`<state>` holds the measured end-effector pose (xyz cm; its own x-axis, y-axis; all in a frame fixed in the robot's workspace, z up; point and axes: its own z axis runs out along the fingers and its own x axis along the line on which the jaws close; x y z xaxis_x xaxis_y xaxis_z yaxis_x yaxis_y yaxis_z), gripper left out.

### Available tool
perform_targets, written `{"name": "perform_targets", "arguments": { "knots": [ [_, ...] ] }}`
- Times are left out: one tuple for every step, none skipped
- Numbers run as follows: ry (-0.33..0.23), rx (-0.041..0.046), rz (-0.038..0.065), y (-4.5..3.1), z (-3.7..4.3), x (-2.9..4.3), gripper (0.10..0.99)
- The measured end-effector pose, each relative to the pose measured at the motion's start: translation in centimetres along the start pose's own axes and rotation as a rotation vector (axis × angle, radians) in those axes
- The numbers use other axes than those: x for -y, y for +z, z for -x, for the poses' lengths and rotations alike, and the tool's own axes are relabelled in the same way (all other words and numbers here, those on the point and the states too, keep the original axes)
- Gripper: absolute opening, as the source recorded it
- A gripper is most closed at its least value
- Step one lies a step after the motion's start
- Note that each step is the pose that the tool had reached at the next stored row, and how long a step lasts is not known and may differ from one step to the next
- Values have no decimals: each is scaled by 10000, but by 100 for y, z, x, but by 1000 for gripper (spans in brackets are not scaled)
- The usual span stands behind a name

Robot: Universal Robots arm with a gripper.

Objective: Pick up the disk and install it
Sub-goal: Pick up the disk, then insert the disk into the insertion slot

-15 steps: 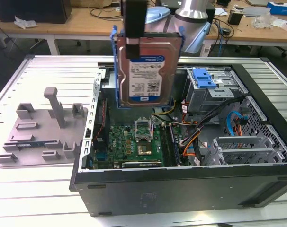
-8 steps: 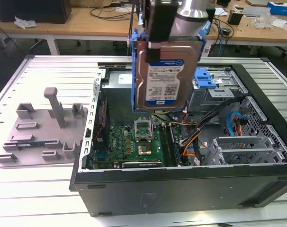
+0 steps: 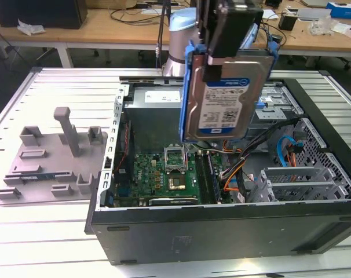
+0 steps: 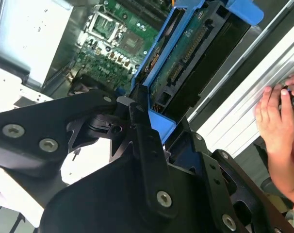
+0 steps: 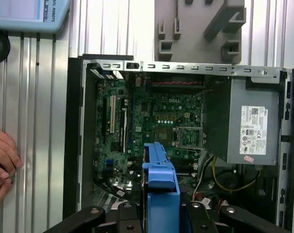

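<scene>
Ribbed aluminium tabletop (image 3: 36, 243) carries the open black computer case (image 3: 222, 231). Above the case hangs the flat silver-grey hard disk in its bright blue plastic carrier frame (image 3: 225, 98), upright, with its lower edge over the green motherboard (image 3: 164, 174). My black two-finger gripper (image 3: 213, 66) is closed across the disk's upper end, pinching frame and body together. I judge the disk dense, rigid and shock-sensitive. The plastic frame would flex, so a grip belongs on the hard side edges, off the bare green circuit board (image 4: 186, 63) underneath. A grey metal power supply box (image 5: 246, 121) sits inside the case, and a person's hand (image 5: 1, 162) rests on the table beside it.
</scene>
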<state>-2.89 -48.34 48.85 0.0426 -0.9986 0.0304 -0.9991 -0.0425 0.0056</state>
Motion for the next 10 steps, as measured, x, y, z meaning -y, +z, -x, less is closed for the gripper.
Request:
{"name": "perform_targets", "arguments": {
  "knots": [
    [-1, -1, -1, 0, -11, 29, 369],
    [-3, 0, 0, 0, -15, 39, 369],
    [-1, 0, 0, 0, -14, 40, 369],
    [0, 0, 0, 0, -14, 40, 369],
    [1, 0, 0, 0, -15, 40, 369],
    [-1, -1, 0, 0, -15, 42, 369],
    [0, -1, 0, 0, -15, 41, 369],
    [-1, -1, 0, 0, -15, 42, 369],
    [-1, 0, 0, 0, -15, 43, 369],
    [-1, 0, 0, 0, -15, 47, 369]
  ]
}}
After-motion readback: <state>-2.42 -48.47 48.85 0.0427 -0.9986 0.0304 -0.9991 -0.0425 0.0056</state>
